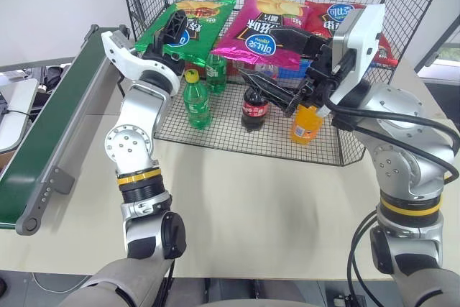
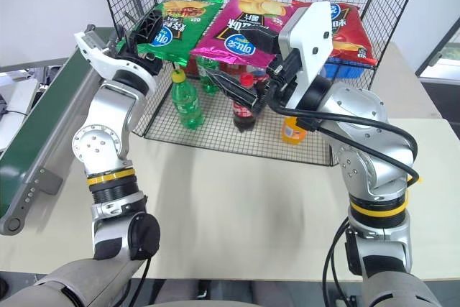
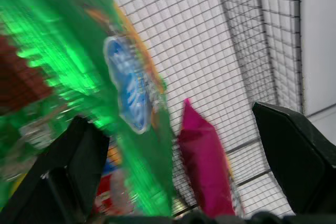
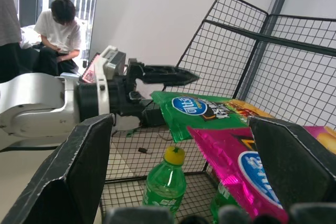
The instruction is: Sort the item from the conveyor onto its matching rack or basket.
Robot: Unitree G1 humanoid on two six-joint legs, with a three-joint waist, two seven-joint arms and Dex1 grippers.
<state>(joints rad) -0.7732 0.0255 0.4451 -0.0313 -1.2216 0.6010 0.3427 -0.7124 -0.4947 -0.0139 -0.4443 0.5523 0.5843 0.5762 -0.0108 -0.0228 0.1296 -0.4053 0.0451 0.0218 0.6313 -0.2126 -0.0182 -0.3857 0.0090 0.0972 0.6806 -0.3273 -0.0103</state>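
Dark green conveyor [image 1: 50, 134] lay at far left, no bag showing on it. Left gripper [image 1: 171, 28] stood spread wide at the green crisp bag [image 1: 188, 25], which lay on the upper shelf of the black wire rack [image 1: 359, 145]; the sound move, by judgement, was a straight backward withdrawal, fingers kept wide so as not to snag the foil. Shelf contents: green bag, magenta bag [image 1: 267, 28], red bag [image 1: 338, 16]. Mesh floor: green bottles [image 1: 196, 98], cola bottle [image 1: 255, 108], orange bottle [image 1: 305, 123]. Right gripper [image 1: 277, 88] hung wide and empty above the bottles.
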